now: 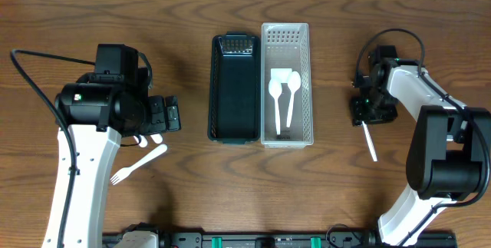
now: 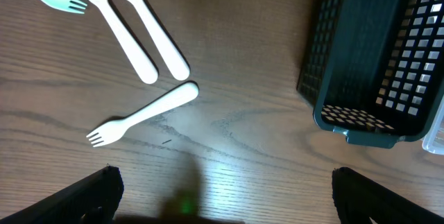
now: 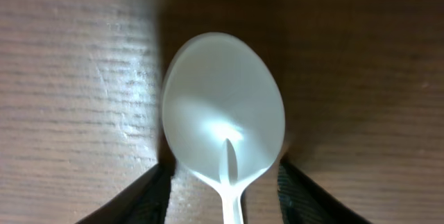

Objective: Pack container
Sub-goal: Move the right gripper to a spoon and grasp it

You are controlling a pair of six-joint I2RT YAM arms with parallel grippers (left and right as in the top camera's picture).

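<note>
A black mesh basket and a white mesh basket stand side by side at the table's middle. Two white spoons lie in the white basket; the black one looks empty. My right gripper is low at the right, half open around a white spoon near the base of its bowl; the handle sticks out toward the front. My left gripper is open and empty above bare wood. Several white forks lie ahead of it, left of the black basket.
One fork lies in front of the left arm, and other white utensils are partly under it. A corner of the white basket shows at the right edge of the left wrist view. A black rail runs along the table's front edge.
</note>
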